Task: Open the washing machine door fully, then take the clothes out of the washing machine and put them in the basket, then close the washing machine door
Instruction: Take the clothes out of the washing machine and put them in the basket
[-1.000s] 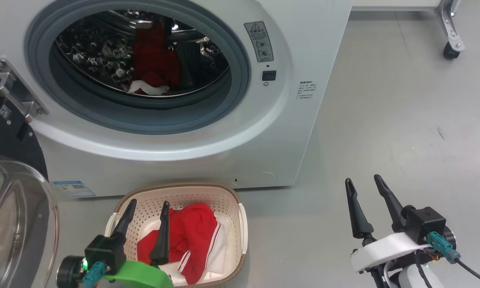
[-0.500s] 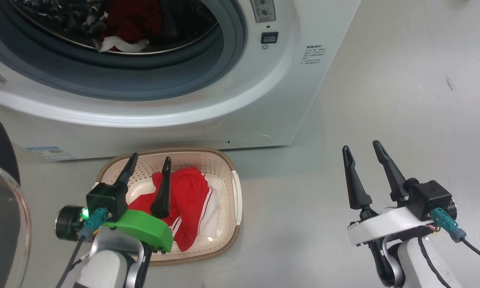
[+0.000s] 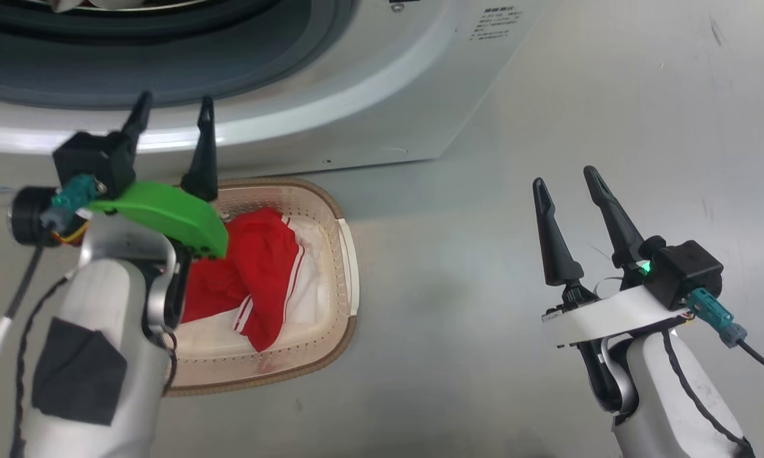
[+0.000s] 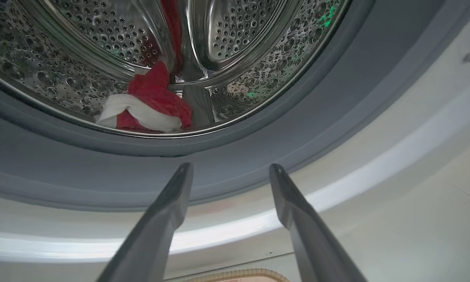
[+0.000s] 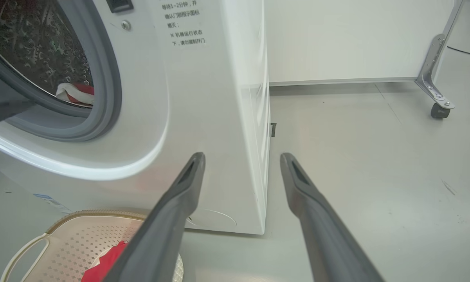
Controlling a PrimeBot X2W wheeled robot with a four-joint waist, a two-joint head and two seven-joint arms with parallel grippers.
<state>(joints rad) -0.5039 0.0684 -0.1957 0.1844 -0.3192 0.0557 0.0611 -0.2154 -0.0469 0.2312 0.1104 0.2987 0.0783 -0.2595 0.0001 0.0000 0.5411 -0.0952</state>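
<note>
The left gripper (image 3: 175, 98) hangs before the washing machine (image 3: 382, 76), its jaws spread wide and empty. The tips point at the grey seal (image 4: 258, 145) and touch nothing. Under its forearm the basket (image 3: 350, 254) sits on the floor (image 3: 483, 318) just beside the machine's front, with one piece of the clothes (image 3: 261, 267) heaped in it. A second red garment (image 4: 152, 102) lies at the bottom of the drum (image 4: 258, 39), with nothing in front of it. Well to the right, the right gripper (image 3: 563, 177) hovers over the floor, jaws equally wide, holding nothing. One basket, two garments.
</note>
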